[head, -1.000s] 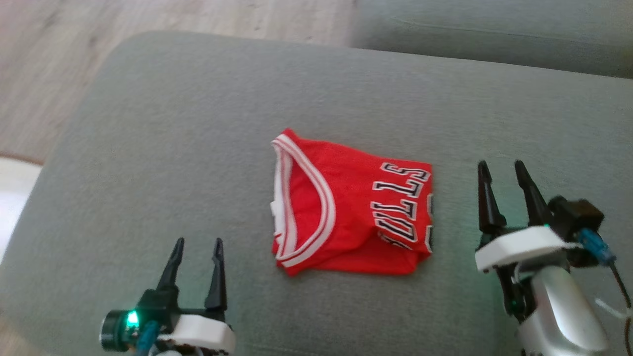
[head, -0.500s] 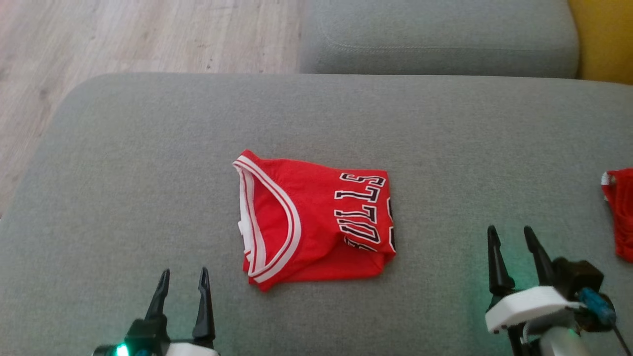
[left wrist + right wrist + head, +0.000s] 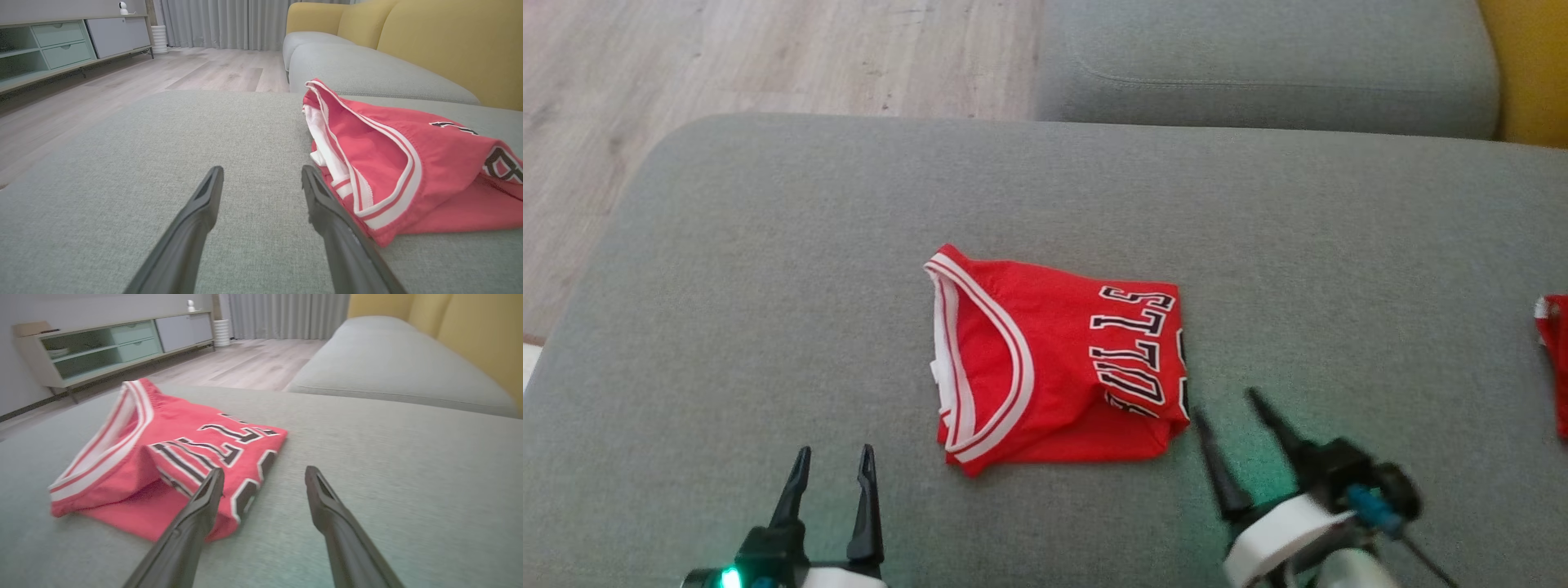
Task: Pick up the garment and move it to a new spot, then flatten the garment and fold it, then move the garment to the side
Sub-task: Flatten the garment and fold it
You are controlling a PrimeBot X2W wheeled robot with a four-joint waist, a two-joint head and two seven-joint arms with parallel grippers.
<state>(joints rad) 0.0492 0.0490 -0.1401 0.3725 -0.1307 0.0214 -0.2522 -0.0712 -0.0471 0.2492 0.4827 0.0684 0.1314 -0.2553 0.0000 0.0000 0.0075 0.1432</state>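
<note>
The red garment lies folded on the sofa. Your left end effector and right end effector stand apart, empty.

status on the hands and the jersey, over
Left hand open, empty. Right hand open, empty, beside the jersey. Jersey lies folded on the cushion. Red cloth far right, apart.

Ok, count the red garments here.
2. A folded red jersey centred on the cushion; a second red piece cut off at the head view's right edge. Others may be hidden.
</note>
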